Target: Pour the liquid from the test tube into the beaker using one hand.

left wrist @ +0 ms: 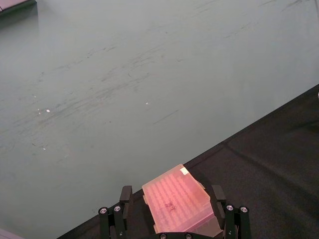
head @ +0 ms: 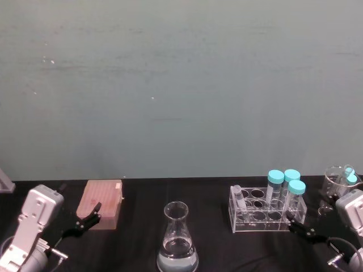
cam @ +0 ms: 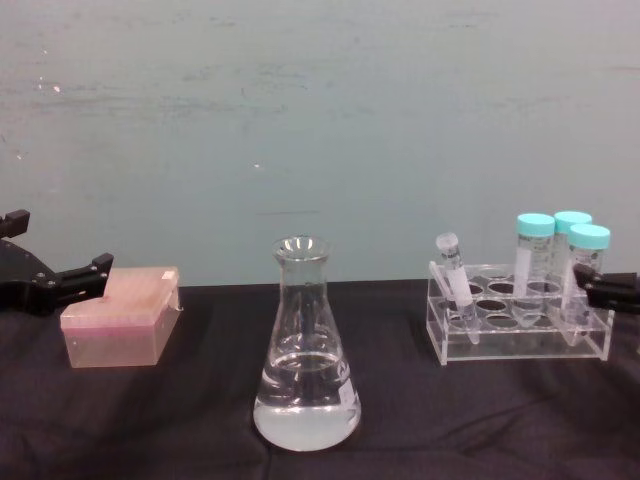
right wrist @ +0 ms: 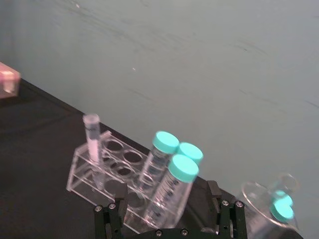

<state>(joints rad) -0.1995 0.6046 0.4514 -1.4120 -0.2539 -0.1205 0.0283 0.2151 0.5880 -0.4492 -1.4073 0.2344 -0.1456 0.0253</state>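
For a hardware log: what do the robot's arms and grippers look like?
The left arm and right arm end in boxy silver-grey housings with thin black cables. The left gripper and right gripper are black, each with two slim fingers and silver screws.

Open black tabletop [cam: 410, 420] separates the clear glass conical flask [cam: 305, 340] from the clear acrylic tube rack [cam: 520, 340]. Three tall teal-capped tubes [cam: 533, 262] crowd the rack's right end; the slim clear test tube [cam: 453, 275] stands apart at its left end. A pink translucent box [cam: 118, 322] sits well left.
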